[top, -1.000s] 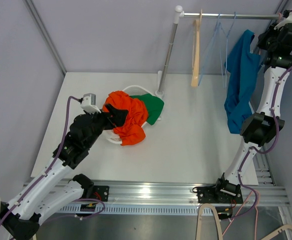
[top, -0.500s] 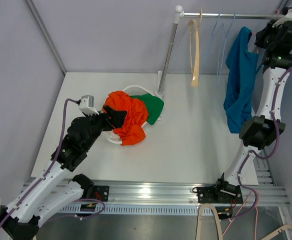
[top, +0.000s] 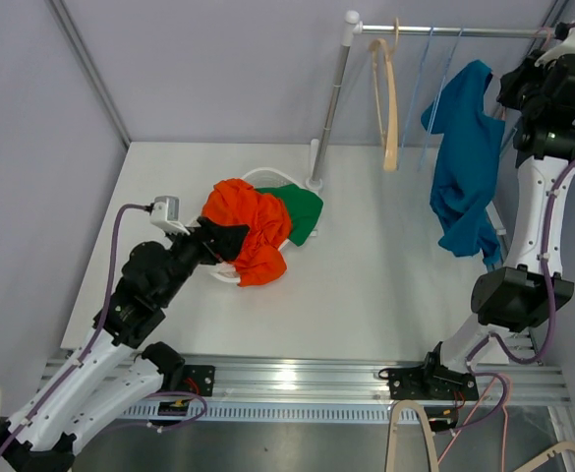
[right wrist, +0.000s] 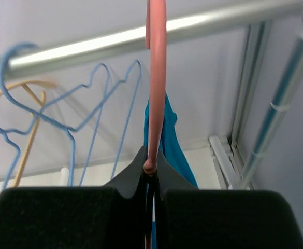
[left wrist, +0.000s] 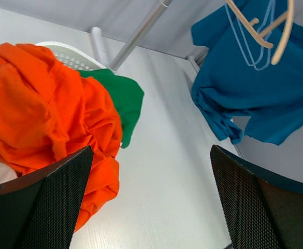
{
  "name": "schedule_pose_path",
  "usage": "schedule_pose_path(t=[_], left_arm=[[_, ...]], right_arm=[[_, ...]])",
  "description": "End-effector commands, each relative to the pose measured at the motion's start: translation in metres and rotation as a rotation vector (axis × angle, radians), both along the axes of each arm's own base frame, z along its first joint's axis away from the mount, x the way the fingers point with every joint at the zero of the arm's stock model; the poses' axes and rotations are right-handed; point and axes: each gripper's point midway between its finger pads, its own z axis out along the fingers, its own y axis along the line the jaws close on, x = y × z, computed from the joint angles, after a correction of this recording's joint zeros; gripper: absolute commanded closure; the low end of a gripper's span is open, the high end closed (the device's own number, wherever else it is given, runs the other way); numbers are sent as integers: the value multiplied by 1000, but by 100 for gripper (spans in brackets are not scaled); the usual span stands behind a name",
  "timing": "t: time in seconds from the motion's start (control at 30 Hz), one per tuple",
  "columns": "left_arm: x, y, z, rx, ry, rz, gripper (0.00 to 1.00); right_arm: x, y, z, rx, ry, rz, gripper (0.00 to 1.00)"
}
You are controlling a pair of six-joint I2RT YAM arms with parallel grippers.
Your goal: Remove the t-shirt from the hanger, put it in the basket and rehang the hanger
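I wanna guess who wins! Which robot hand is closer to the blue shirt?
Right. The right gripper is up at the rail, shut on the pink hanger beside the blue shirt. The left gripper is open across the table, by the orange clothes.

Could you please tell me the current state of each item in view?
right fingers: shut on pink hanger.
left fingers: open, empty.
blue t-shirt: hanging crumpled by the rail.
wooden hanger: on rail, bare.
blue wire hangers: on rail, bare.
orange garment: heaped in basket.
green garment: draped over basket rim.
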Motion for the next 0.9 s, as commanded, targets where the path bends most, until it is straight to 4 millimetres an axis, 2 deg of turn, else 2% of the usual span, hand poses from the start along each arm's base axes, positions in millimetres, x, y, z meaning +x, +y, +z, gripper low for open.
schedule_pose_path(t=[0.0, 0.03, 0.1, 0.17, 0.2, 0.33, 0.4, 0.43, 0.47, 0.5, 0.53, 0.57, 0.63, 0.67, 0.73, 0.77, 0.8, 0.83, 0.87], left_arm=[[-15, -14, 26, -19, -112, -111, 0], [-19, -17, 32, -15, -141, -135, 0], [-25, -25, 36, -8, -176, -187, 0], [-41, -46, 49, -6, -255, -330, 1], [-43, -55, 46, 5, -254, -370, 1], [-62, -99, 52, 109, -324, -513, 1], [-67, -119, 44, 170, -318, -556, 0], [-81, -135, 64, 177, -365, -606, 0], [-76, -152, 48, 234, -330, -607, 1], [-79, -163, 50, 247, -347, -618, 0], [-94, -179, 62, 252, -396, -662, 0], [-95, -196, 53, 279, -395, -684, 1], [-109, -218, 66, 245, -467, -735, 1], [-113, -232, 59, 248, -473, -773, 0], [-129, -250, 67, 200, -528, -870, 1], [-131, -256, 76, 184, -546, -885, 1], [-133, -268, 65, 197, -536, -919, 0], [-133, -274, 66, 193, -545, -926, 1], [-132, -280, 77, 181, -562, -921, 1]], right_arm=[[-33, -4, 30, 21, -74, -84, 100], [-38, -3, 23, 42, -40, -92, 100], [-54, -2, 28, 99, -36, -130, 100], [-69, -7, 17, 187, 5, -217, 100], [-84, -8, 23, 194, -3, -251, 100], [-115, 15, 22, 215, 8, -240, 100], [-124, 25, 15, 234, 21, -223, 100], [-138, 32, 21, 239, 8, -201, 100], [-142, 35, 19, 243, 17, -190, 100], [-146, 38, 19, 246, 23, -183, 100], [-152, 43, 17, 253, 42, -166, 100], [-157, 47, 19, 252, 41, -152, 100], [-161, 58, 17, 248, 57, -127, 100], [-163, 62, 17, 248, 60, -118, 100], [-164, 70, 11, 265, 90, -100, 100], [-165, 71, 10, 272, 96, -97, 100], [-167, 73, 10, 274, 98, -90, 100], [-168, 74, 9, 277, 101, -84, 100], [-168, 76, 6, 285, 107, -81, 100]])
